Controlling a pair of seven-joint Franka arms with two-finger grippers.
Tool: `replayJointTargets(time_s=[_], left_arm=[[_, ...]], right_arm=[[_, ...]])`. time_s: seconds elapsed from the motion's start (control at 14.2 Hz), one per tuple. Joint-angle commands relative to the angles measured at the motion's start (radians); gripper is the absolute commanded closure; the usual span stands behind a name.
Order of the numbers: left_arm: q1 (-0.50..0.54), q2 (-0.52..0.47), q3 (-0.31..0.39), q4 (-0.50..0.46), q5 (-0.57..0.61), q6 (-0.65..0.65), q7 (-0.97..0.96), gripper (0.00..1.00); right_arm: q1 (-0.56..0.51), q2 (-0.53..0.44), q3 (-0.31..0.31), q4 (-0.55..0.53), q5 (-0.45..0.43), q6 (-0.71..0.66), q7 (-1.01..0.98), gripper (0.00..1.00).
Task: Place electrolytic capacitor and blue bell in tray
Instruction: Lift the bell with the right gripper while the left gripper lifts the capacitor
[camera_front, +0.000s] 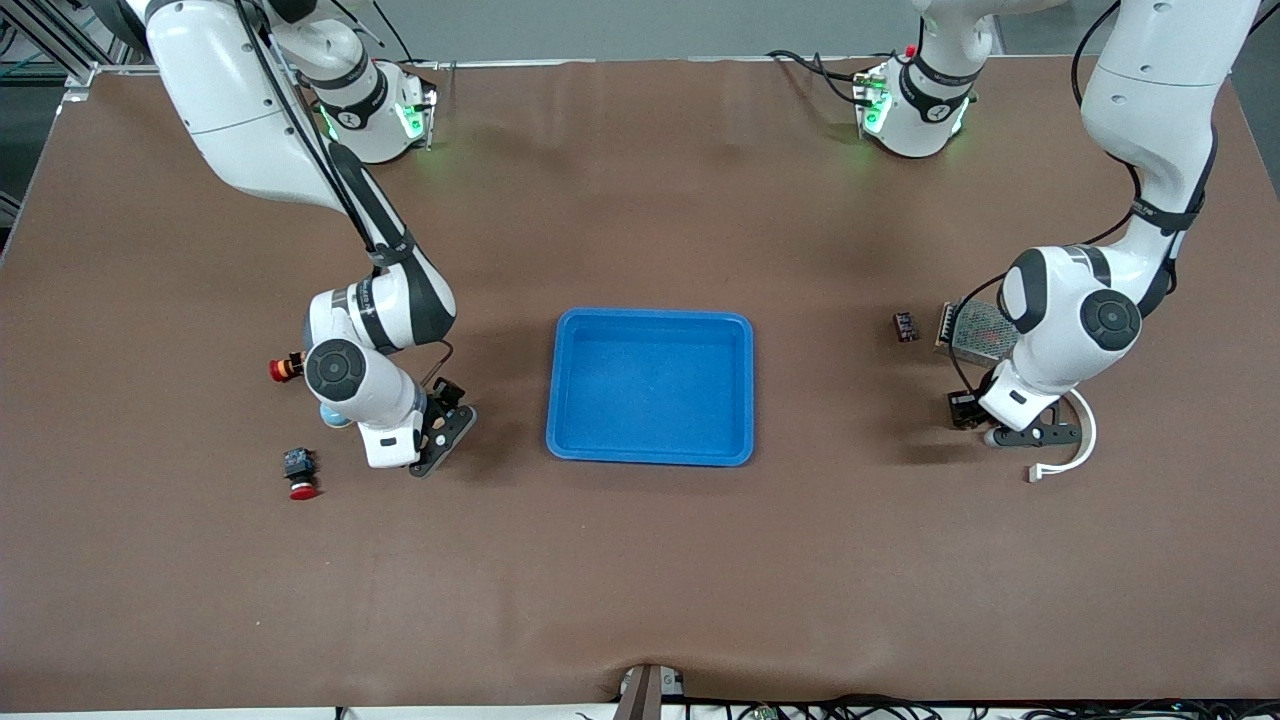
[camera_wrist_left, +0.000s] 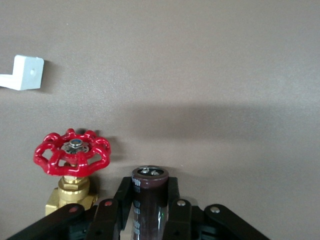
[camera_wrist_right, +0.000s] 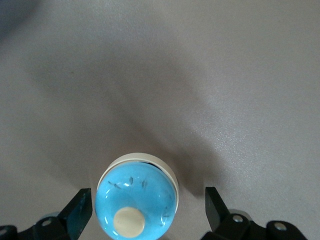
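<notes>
The bright-blue tray (camera_front: 650, 392) lies empty at the table's middle. My left gripper (camera_wrist_left: 149, 186) is low over the table toward the left arm's end, shut on the dark brown electrolytic capacitor (camera_wrist_left: 149, 202), with a finger pressed on each side. My right gripper (camera_wrist_right: 147, 198) is open, low at the right arm's end. The blue bell (camera_wrist_right: 137, 197), a glossy light-blue dome with a cream knob, sits between its fingers with a gap on both sides. In the front view only an edge of the bell (camera_front: 333, 416) shows under the right arm.
A brass valve with a red handwheel (camera_wrist_left: 72, 160) stands close beside the capacitor. A curved white handle (camera_front: 1078, 445), a metal mesh box (camera_front: 972, 333) and a small dark module (camera_front: 906, 326) lie by the left arm. Two red-capped buttons (camera_front: 287, 368) (camera_front: 299, 474) lie by the right arm.
</notes>
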Motion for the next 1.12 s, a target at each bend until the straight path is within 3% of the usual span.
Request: replayJointTargets(time_s=[0.0, 0.56, 0.7, 0.84, 0.98, 1.05], left_arm=[[-0.007, -0.028, 0.005, 0.033, 0.026, -0.067, -0.056, 1.0], [-0.082, -0.039, 0.005, 0.12, 0.026, -0.172, -0.228, 1.0], [-0.11, -0.04, 0.005, 0.156, 0.026, -0.234, -0.301, 1.0], [-0.14, -0.045, 0.005, 0.177, 0.026, -0.273, -0.387, 1.0], [-0.153, -0.046, -0.004, 0.205, 0.03, -0.313, -0.58, 1.0], [-0.176, -0.048, -0.006, 0.216, 0.03, -0.342, -0.61, 1.0]], right_arm=[[0.008, -0.004, -0.002, -0.013, 0.009, 0.019, 0.006, 0.0], [0.014, -0.004, -0.002, -0.013, 0.01, 0.019, 0.023, 0.0], [0.014, -0.004, -0.002, -0.013, 0.01, 0.019, 0.023, 0.08], [0.014, -0.004, -0.002, -0.013, 0.01, 0.017, 0.023, 0.11], [0.014, -0.004, -0.002, -0.013, 0.01, 0.017, 0.025, 0.3], [0.014, -0.004, -0.002, -0.013, 0.01, 0.017, 0.025, 0.33]])
